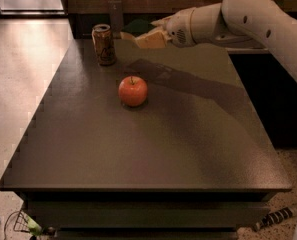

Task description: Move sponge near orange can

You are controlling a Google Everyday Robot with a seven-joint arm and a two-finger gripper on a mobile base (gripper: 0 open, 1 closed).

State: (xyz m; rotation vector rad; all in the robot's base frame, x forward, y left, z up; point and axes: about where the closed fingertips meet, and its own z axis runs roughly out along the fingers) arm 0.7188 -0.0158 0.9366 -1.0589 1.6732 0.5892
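The orange can [104, 45] stands upright at the far left of the dark table [138, 149]. My gripper [149, 36] is shut on the sponge [137, 26], whose dark green top and pale yellow edge show at the fingers. It holds the sponge above the table's far edge, just right of the can and apart from it. The white arm [248, 19] reaches in from the right.
A red apple [133, 91] sits on the table in front of the can, left of centre. A dark upright post [116, 14] stands behind the can. A dark counter lies beyond the far edge, with pale floor [23, 74] to the left.
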